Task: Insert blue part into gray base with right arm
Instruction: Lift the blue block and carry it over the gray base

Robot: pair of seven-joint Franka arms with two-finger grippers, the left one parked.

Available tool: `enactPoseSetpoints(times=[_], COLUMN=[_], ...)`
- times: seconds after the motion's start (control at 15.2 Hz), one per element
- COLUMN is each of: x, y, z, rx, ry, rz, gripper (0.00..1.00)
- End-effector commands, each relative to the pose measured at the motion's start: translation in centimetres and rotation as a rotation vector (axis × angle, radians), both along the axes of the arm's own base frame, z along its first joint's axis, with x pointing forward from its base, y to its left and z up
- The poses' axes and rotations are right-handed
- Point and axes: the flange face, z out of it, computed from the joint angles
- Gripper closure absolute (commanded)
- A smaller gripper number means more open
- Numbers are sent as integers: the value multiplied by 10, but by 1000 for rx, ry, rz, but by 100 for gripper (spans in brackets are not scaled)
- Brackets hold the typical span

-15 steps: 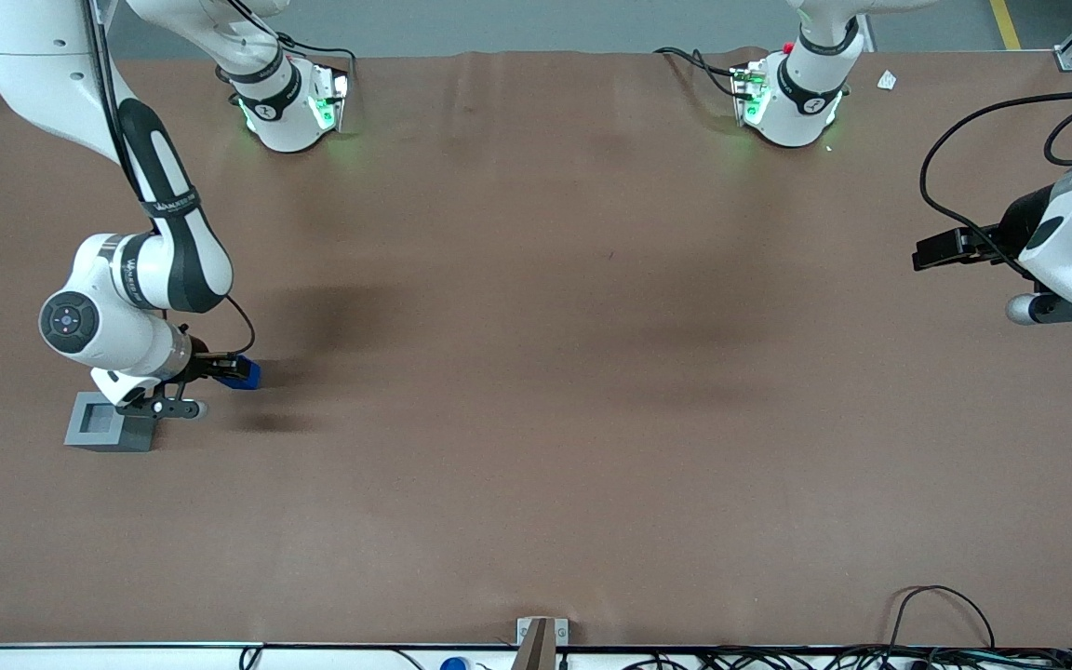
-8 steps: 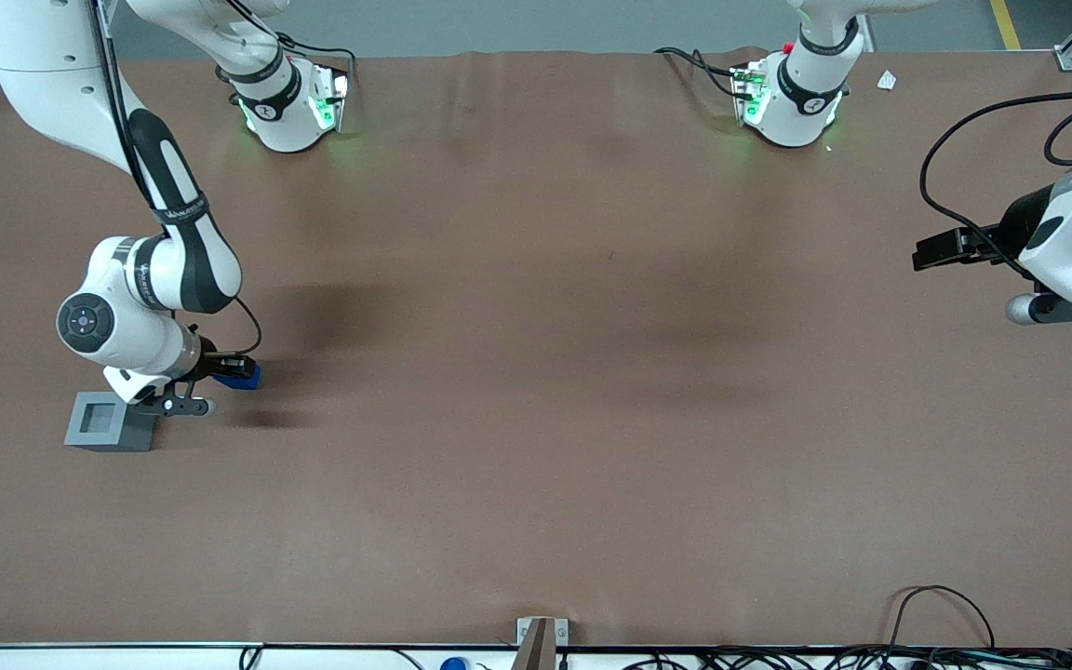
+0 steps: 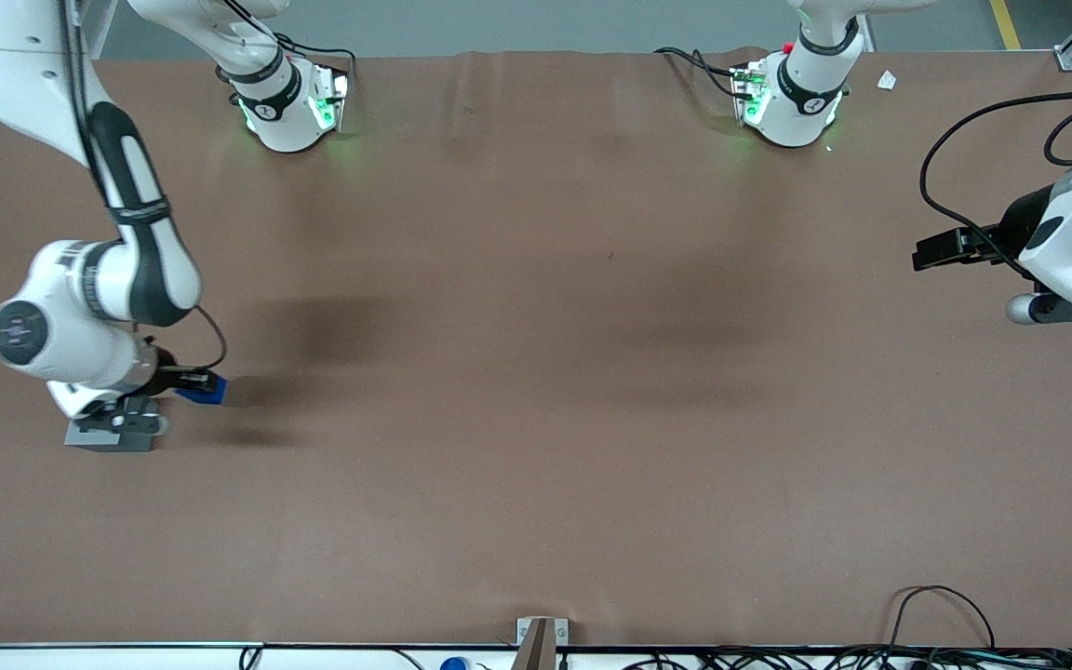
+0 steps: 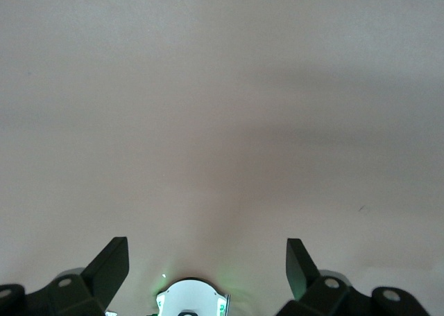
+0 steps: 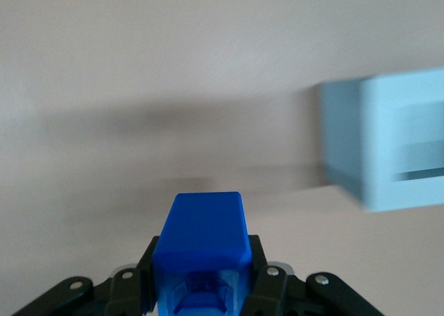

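Right arm (image 3: 131, 186) bent low over the working arm's end of the brown counter (image 3: 536, 372), wrist housing hanging above the gray base (image 3: 113, 435). Gripper (image 3: 190, 383) well above the counter surface, beside the base on the side toward the parked arm's end and slightly farther from the front camera.

Fingers (image 5: 267, 278) pinching the blue part (image 5: 201, 243) from both sides; part seated between them with its rounded square end face pointing away from the wrist. In the front view, blue part (image 3: 202, 389) showing as a small bright block at the gripper tip, clear of the gray base and not in the recess.

Gray base resting flat on the counter; most of its top face covered in the front view by the arm's wrist, only the lower edge and one side wall showing. In the right wrist view, gray base (image 5: 388, 146) appearing as a pale cube with one corner edge turned toward the camera, smeared by motion blur; recess visible in its pale face there. Bare counter visible between blue part and base in that view.

Dark shadow (image 3: 331, 321) of the arm on the counter, farther from the front camera than the gripper.
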Motion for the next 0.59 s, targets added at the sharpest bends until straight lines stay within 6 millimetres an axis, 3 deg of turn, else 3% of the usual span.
enactPoseSetpoints(times=[0.0,0.07,0.33,0.53], x=[23,29,46,39], y=[-31,-41,-93,-144], z=[55,65,74,55], rx=[-10,-16,-44,-15], ry=[-61,-83,-70,-16], rz=[-15,-15,15,30], gripper=[98,100,100,100])
